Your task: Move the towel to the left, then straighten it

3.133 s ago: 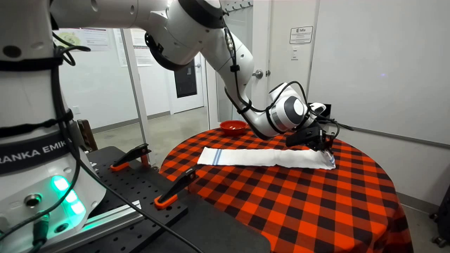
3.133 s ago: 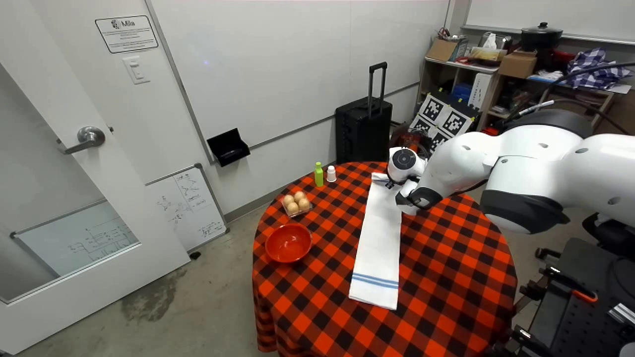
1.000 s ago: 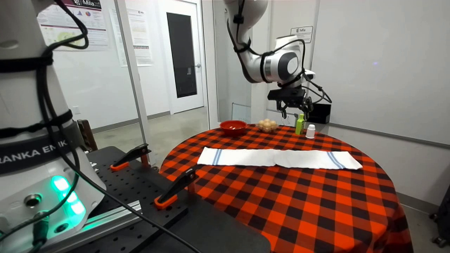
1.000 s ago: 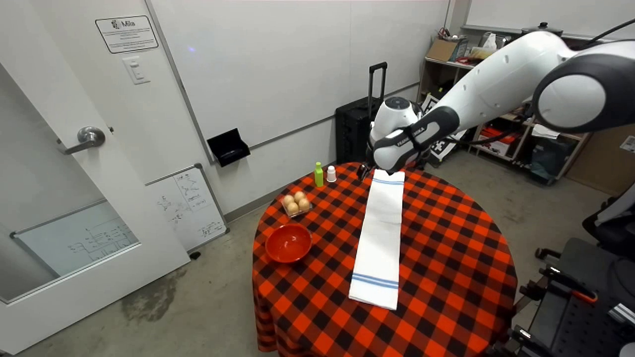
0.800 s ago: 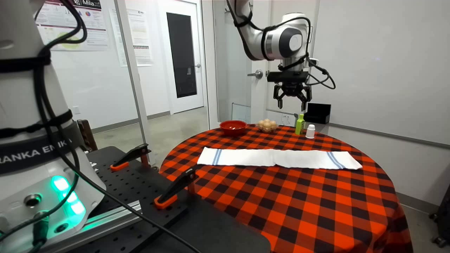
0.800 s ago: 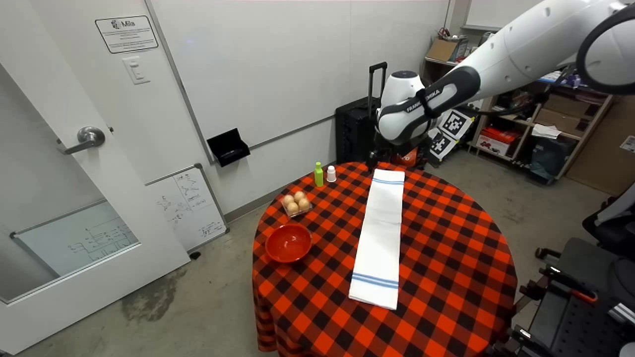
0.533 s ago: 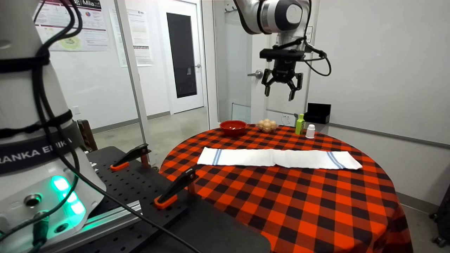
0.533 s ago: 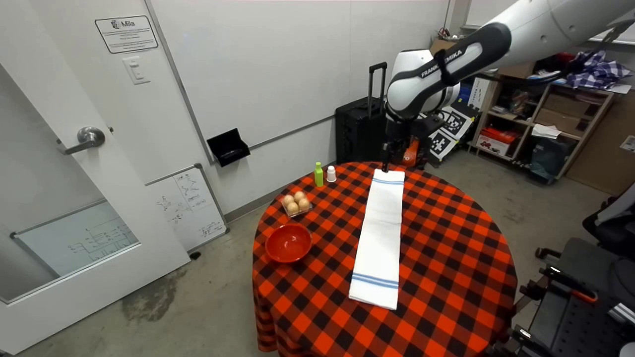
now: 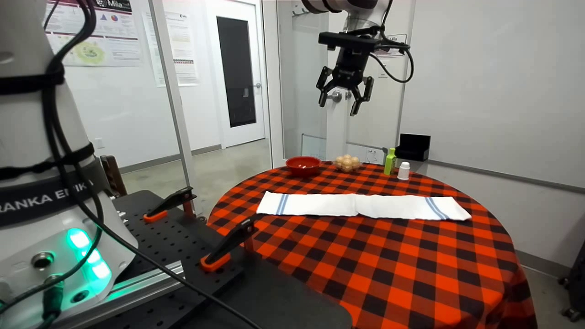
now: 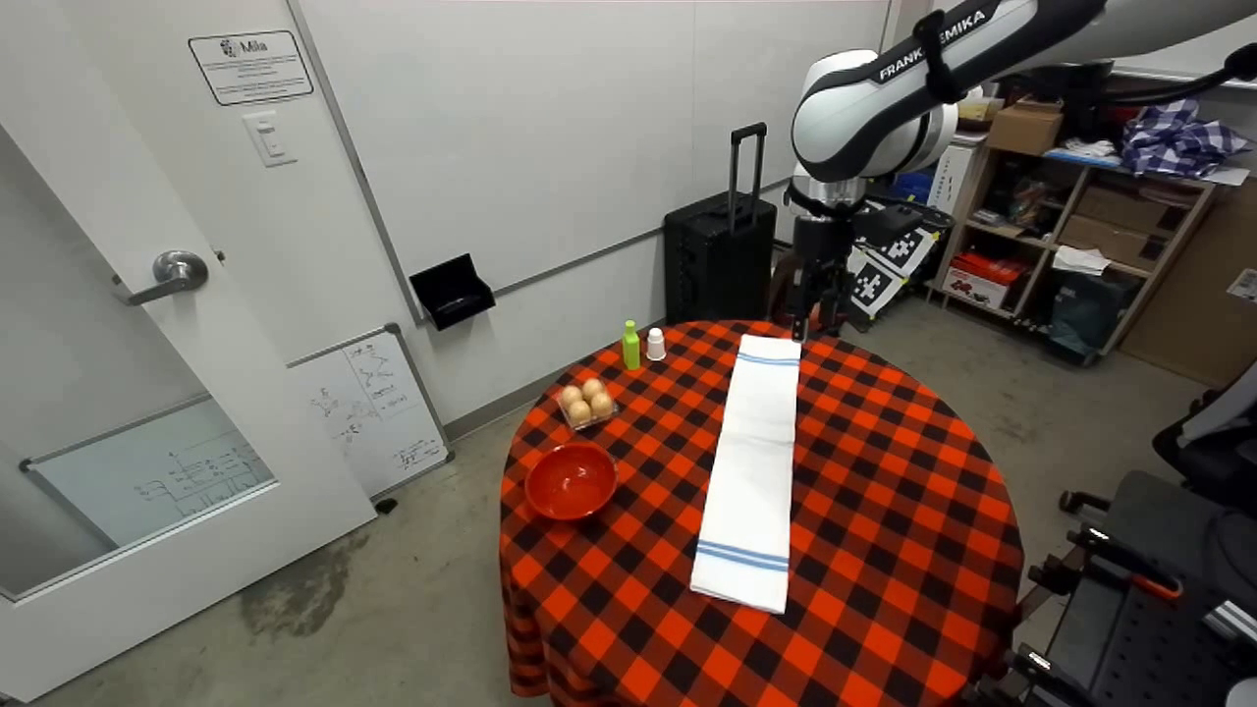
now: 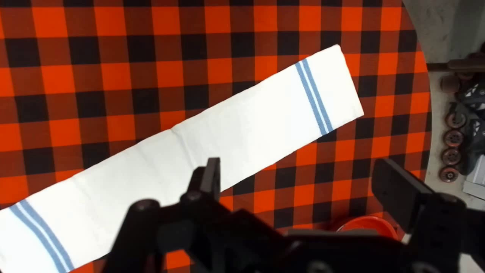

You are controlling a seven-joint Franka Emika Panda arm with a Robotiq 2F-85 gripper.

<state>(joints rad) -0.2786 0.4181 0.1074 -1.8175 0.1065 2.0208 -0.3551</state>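
The towel point(image 9: 320, 204), white with a pair of blue stripes near each end, lies flat in a long folded strip on the checkered table. A slight crease crosses its middle in the wrist view, where the towel point(image 11: 246, 117) runs diagonally and one end leaves the frame. In an exterior view the whole towel point(image 10: 748, 462) shows. High above the table hangs my gripper point(image 9: 338, 107), fingers spread wide and nothing between them. Seen from the wrist, the gripper point(image 11: 297, 165) has one finger over the towel and the other over the tablecloth.
A red bowl point(image 10: 572, 481), a clear pack of eggs point(image 10: 587, 404), a green bottle point(image 10: 630, 346) and a white cup point(image 10: 656, 345) stand along one side of the round table. Black clamps with orange grips point(image 9: 215, 262) sit on the robot's bench.
About three seconds ago the gripper was down at one towel end, which looked bunched; that end now lies flat and extended. The gripper has risen well clear and opened into view.
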